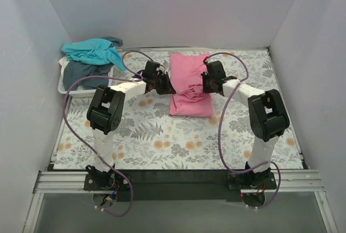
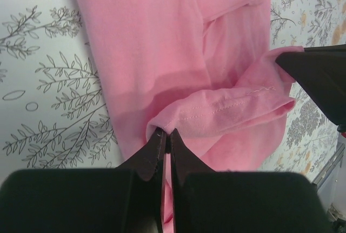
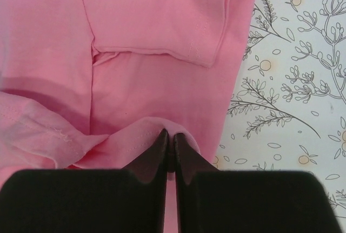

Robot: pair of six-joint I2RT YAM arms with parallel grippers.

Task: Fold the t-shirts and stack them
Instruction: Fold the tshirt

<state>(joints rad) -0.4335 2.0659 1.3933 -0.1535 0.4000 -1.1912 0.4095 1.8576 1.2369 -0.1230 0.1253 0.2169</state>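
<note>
Top: pink shirt (image 1: 189, 84) lies mid-table, partly folded. Left gripper (image 1: 166, 86) is at its left edge, right gripper (image 1: 206, 84) at its right edge. Teal shirt (image 1: 93, 51) lies over grey shirt (image 1: 81, 73) in the basket (image 1: 61, 79), far left.
Left wrist: jaws pinched together on a stitched pink hem.
Right wrist: jaws pinched together on a pink fold.

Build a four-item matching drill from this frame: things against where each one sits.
Things:
1. pink t-shirt
2. teal t-shirt
3. grey-blue t-shirt
4. white basket

Places:
a. in the basket, under another shirt
b. far-left corner of the table
c. pinched by left gripper and right gripper
d. topmost on the basket pile

Pairs: 1-c, 2-d, 3-a, 4-b
</note>
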